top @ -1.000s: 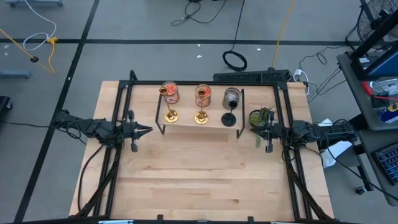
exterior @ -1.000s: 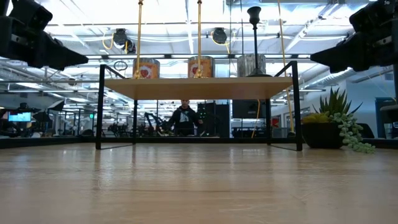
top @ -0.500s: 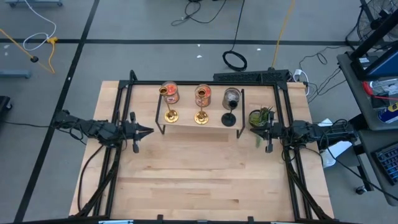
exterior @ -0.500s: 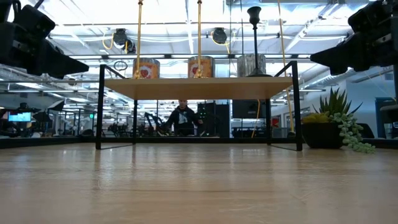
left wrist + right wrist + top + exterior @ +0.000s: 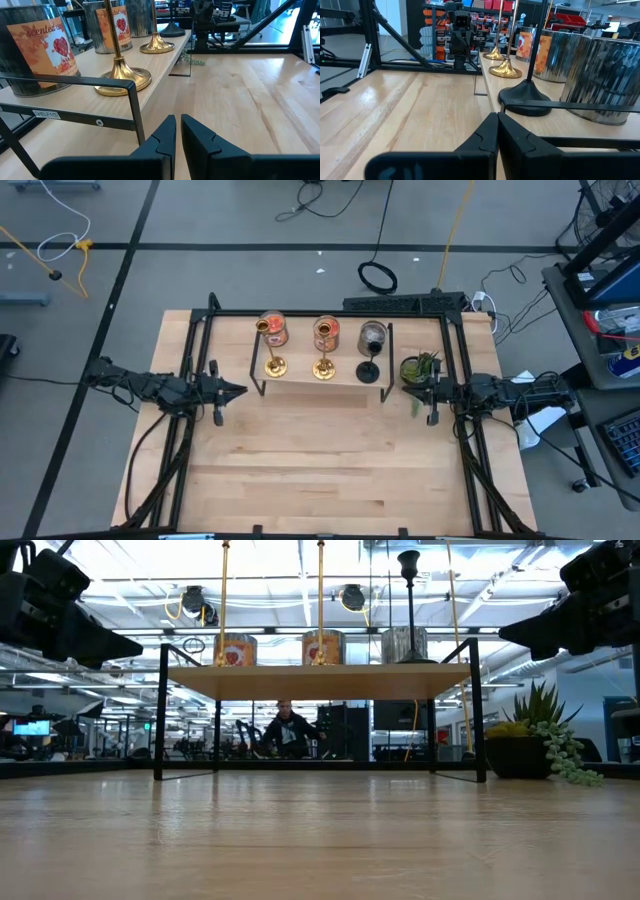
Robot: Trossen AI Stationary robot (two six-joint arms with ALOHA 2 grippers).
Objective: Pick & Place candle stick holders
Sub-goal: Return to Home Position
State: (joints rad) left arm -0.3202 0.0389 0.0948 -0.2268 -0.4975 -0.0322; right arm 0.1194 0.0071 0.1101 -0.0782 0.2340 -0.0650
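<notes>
item: three candle stick holders, all on the shelf [image 5: 340, 388] at the upper middle of the high view. left gold holder [image 5: 274, 365], middle gold holder [image 5: 323, 367], black holder [image 5: 368, 372]; upright in a row along the shelf's near edge, apart from one another, each with a jar candle [image 5: 276, 330] behind it. small plant [image 5: 418, 367] on the bench [image 5: 320, 470] just right of the shelf. left gripper [image 5: 237, 390]: empty, fingers drawn narrow with only a sliver between, at centre left of the high view beside the shelf's left leg. right gripper [image 5: 412, 391]: empty, fingers pressed together, at centre right, just below the plant. step in hand, judged: going back to rest with placing done. handling note: keep both grippers closed and empty, draw each arm straight out toward its own side, wide of the shelf frame and the plant, so nothing on the shelf is jogged. change record: holders and both arms match the frame half a second back; against one second back, the left arm's outline in the low view sits slightly differently; a person [image 5: 288, 730] beyond the bench has shifted a little leftward.
</notes>
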